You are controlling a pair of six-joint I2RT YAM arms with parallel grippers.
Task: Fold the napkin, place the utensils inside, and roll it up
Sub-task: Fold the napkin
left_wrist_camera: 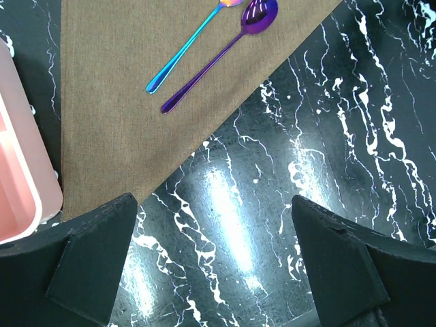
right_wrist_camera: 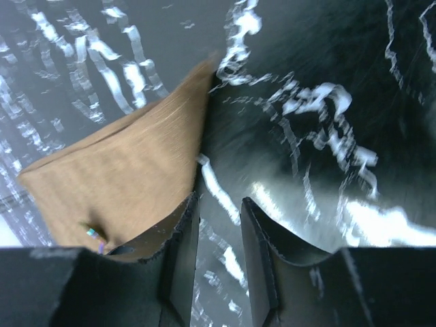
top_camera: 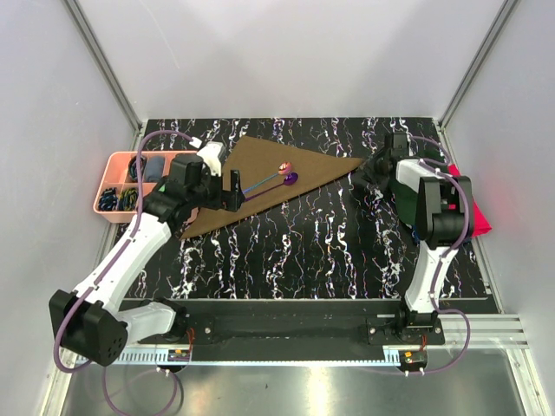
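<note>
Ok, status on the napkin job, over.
Left gripper open, at napkin near corner. Right gripper slightly open, empty, at its right tip. Napkin folded triangular, two utensils on it, unrolled. Pink tray beside left edge.

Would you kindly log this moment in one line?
olive-brown cloth napkin: folded triangle; two iridescent metal utensils: on it; left gripper: open; right gripper: open

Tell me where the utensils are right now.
In the top view, the utensils lie side by side near the middle of the folded napkin, just right of the open left gripper and not touching it.
</note>
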